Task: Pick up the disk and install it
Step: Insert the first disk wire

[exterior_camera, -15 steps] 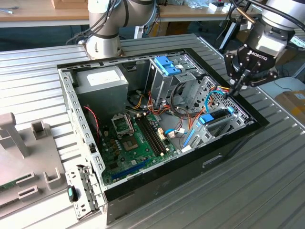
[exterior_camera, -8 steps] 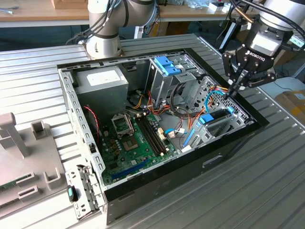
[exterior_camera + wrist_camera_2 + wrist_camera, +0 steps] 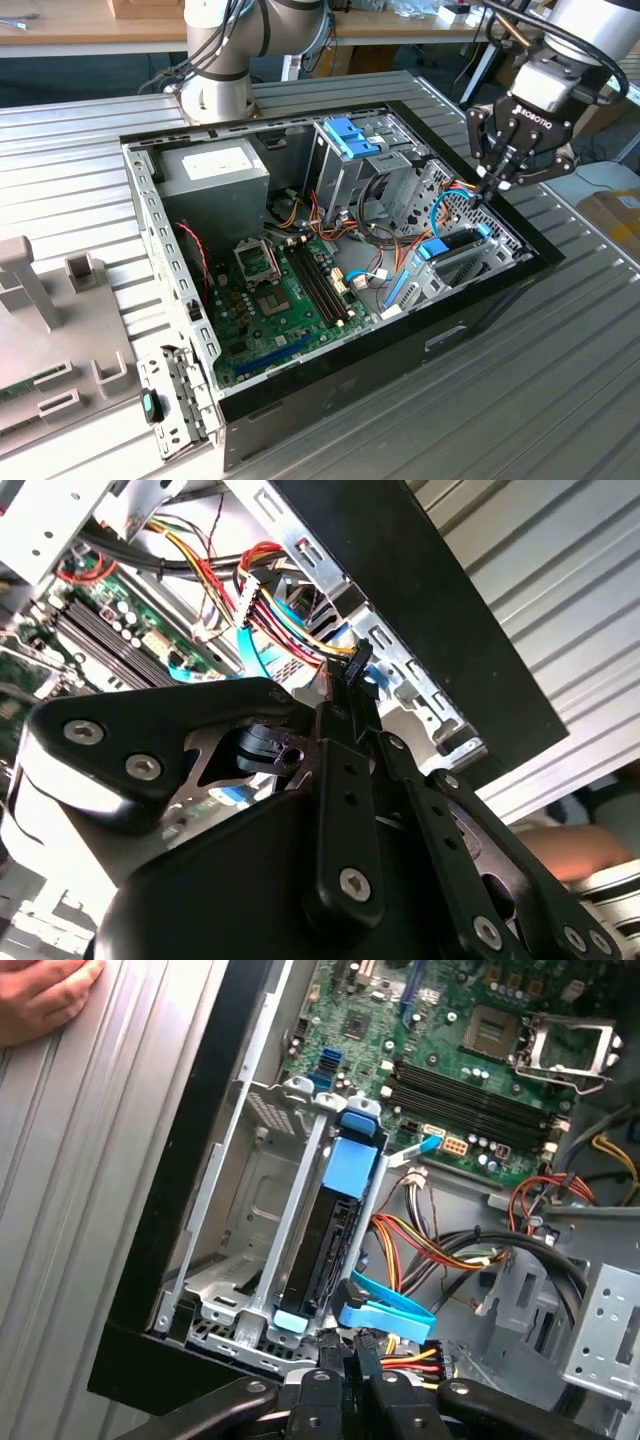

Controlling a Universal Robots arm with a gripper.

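Already seated, the disk [image 3: 325, 1235], a flat dark hard drive in a bright blue plastic carrier frame, stands on edge in a silver metal drive bay [image 3: 262, 1260] at one corner of the open black computer case [image 3: 470, 320]. In the exterior view the disk [image 3: 455, 250] sits near the case's right-hand wall, its blue frame showing at the top. A flat blue data cable [image 3: 385, 1312] and a bundle of red, yellow and black power wires [image 3: 415, 1355] meet at the disk's near end. The black robot gripper [image 3: 487, 187] hangs just above that cabled end of the bay; in the second wrist view its jaws are pressed together, and their tips [image 3: 358, 665] seem to be pinching a small black connector on the wire bundle, though I cannot tell for sure. Beyond the bay lies the green motherboard [image 3: 280, 290] with its memory slots and processor socket. A grey box-shaped power supply with a white sticker [image 3: 215, 175] fills the far corner, beside a silver cage topped by a blue plastic latch [image 3: 352, 138]. The case rests on a ribbed grey metal surface [image 3: 560, 400]. A person's hand [image 3: 45, 995] rests on that surface, in the first wrist view.
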